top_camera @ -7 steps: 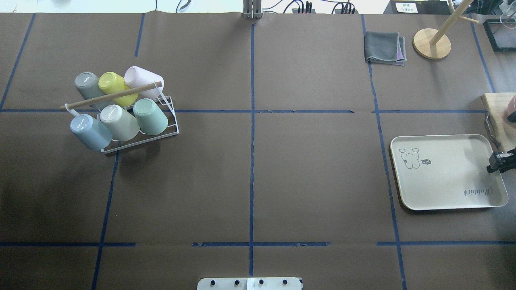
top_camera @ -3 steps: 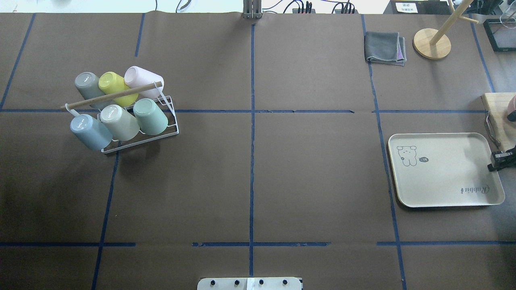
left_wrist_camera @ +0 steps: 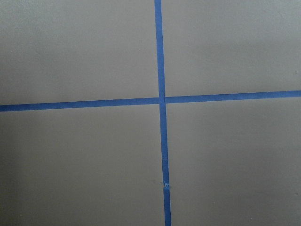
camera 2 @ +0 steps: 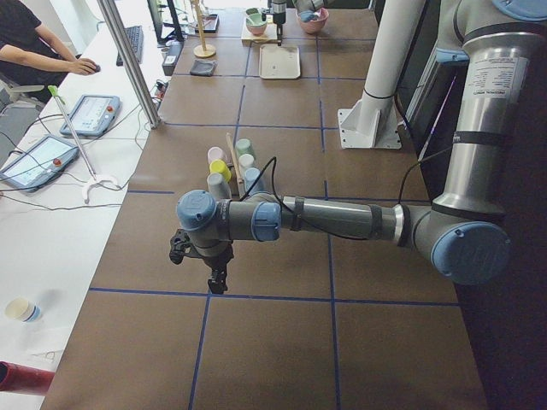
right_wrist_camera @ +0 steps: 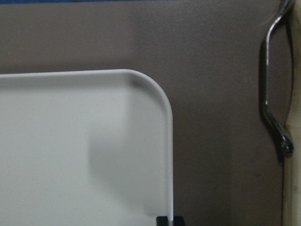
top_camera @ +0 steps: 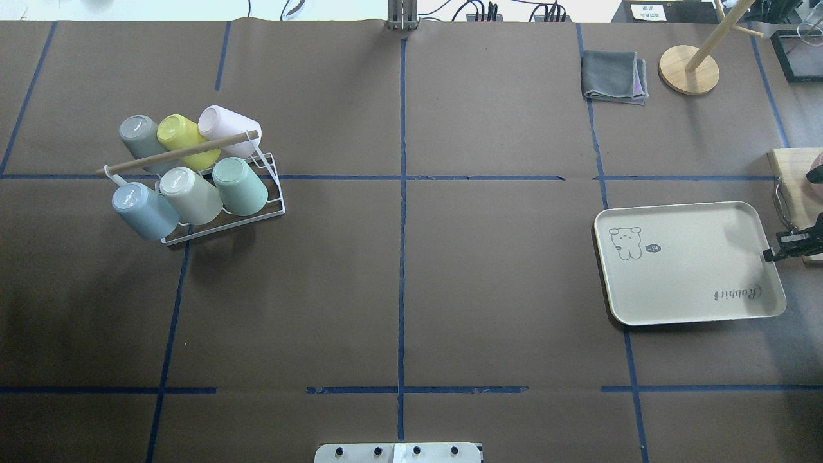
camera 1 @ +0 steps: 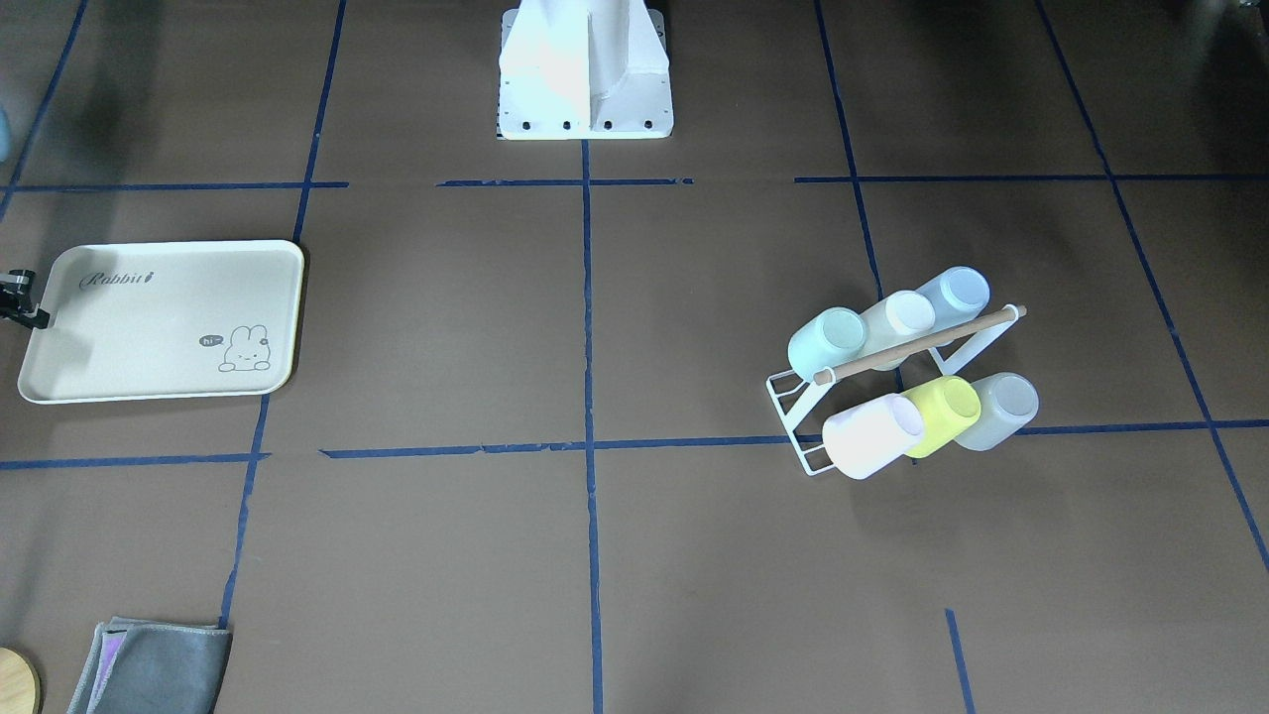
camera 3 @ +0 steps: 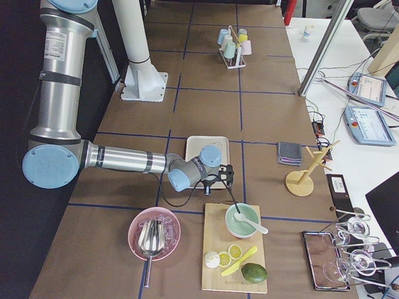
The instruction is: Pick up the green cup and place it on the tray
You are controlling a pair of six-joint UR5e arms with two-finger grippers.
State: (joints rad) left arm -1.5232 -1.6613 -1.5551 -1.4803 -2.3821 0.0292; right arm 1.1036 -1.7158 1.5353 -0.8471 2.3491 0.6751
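The green cup (top_camera: pixel 241 186) is a pale mint tumbler that lies tilted on the white wire rack (top_camera: pixel 270 207) at the table's left; it also shows in the front-facing view (camera 1: pixel 826 342). The cream tray (top_camera: pixel 688 276) with the bunny print lies flat at the right and also shows in the front-facing view (camera 1: pixel 149 327). My right gripper (top_camera: pixel 771 252) is shut on the tray's right rim; the right wrist view shows its fingertips (right_wrist_camera: pixel 162 220) pinching the tray's (right_wrist_camera: pixel 70 141) edge. My left gripper (camera 2: pixel 214 278) hangs over bare table far from the rack; I cannot tell whether it is open.
The rack also holds blue (top_camera: pixel 143 209), beige (top_camera: pixel 193 195), grey, yellow-green (top_camera: pixel 183 136) and pink cups under a wooden rod. A grey cloth (top_camera: pixel 612 76) and a wooden stand (top_camera: pixel 689 69) sit at the far right. A cutting board (top_camera: pixel 794 168) and a metal handle (right_wrist_camera: pixel 270 108) lie right of the tray.
The tray has slid left across the table and turned slightly, with my right gripper moving left with it. The cups and rack have not moved.
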